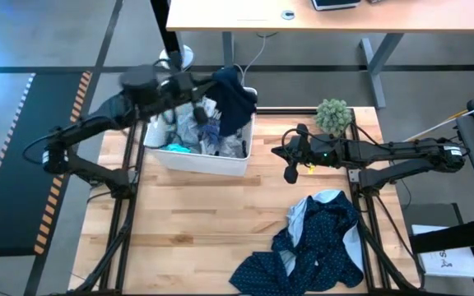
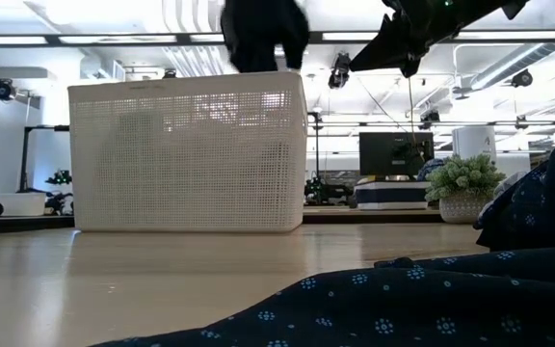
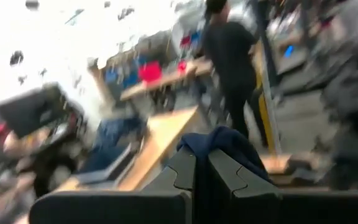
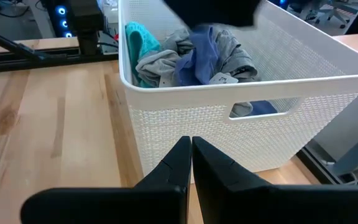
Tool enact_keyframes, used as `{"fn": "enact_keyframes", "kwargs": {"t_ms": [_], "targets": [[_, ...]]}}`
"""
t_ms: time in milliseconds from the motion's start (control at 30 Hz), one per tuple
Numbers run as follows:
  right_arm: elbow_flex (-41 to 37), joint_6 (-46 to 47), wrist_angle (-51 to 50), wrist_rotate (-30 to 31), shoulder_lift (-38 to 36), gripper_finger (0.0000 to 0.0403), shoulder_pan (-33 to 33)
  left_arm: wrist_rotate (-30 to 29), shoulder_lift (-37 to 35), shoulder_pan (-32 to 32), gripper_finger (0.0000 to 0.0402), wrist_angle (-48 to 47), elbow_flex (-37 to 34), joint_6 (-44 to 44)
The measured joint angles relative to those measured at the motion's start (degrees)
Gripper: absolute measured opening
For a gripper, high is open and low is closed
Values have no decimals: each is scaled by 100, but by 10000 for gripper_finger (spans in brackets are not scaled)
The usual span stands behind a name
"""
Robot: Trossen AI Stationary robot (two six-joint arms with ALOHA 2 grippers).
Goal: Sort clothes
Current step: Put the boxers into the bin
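Left gripper (image 1: 212,86) clamped on a limp, light navy garment (image 1: 234,103) above the basket (image 1: 220,164); right gripper (image 1: 291,174) closed, empty; best pinched at a bunched fold.

White ribbed basket (image 1: 212,160) holds teal (image 4: 140,42), grey (image 4: 166,59) and blue (image 4: 201,56) garments; dotted navy garment (image 1: 319,247) on pale wood table (image 1: 188,230).

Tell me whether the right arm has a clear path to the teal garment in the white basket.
Probably yes. The right hand, shut and empty, hangs beside the white ribbed plastic basket, and the teal fabric garment lies exposed on top. The left hand holding a navy garment above could crowd it.
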Motion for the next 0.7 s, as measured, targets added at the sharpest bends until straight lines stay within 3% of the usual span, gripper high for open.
{"fn": "enact_keyframes", "kwargs": {"t_ms": [200,700], "targets": [[-19,39,-1,9,2,0,70,186,464,532,0,-275,-353,-374],[-21,55,-2,15,4,0,298,-2,915,979,0,504,-2420,-1095]]}}
